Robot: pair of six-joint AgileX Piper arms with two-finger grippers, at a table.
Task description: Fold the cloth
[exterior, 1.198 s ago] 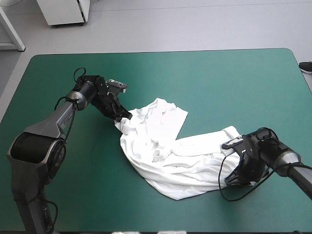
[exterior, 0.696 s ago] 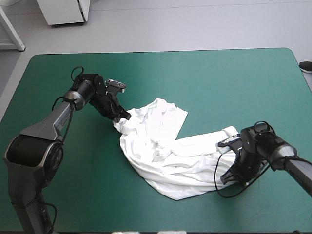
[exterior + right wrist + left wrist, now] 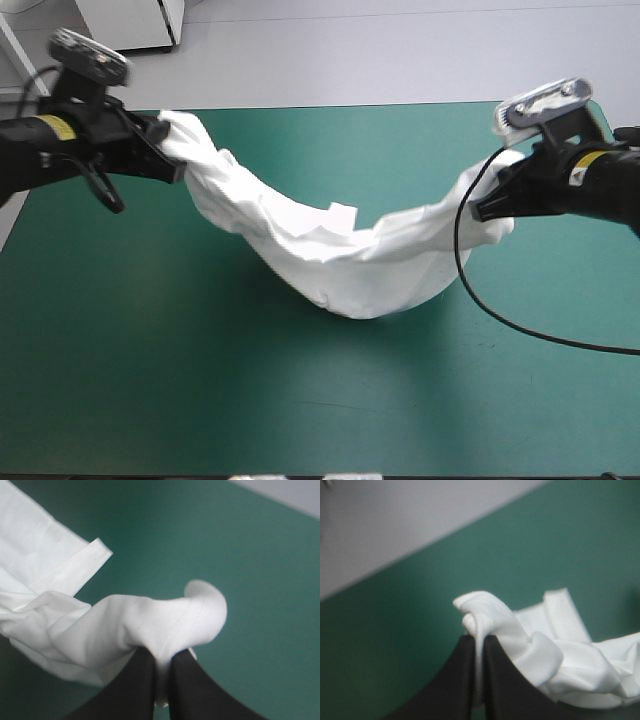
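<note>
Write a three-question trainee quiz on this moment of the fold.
1. What are the left gripper and the right gripper shut on?
2. True or false: the T-shirt lies spread flat on the table.
3. Where does the T-shirt hang lowest? A. by the left gripper; B. midway between the grippers; C. by the right gripper.
Key: 1. the T-shirt, one end each; 2. false; 3. B.

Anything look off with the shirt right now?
Nothing looks damaged. The T-shirt hangs bunched like a rope between the left gripper and the right gripper. It sags in the middle rather than spreading flat, and a loose flap pokes up mid-span.
</note>
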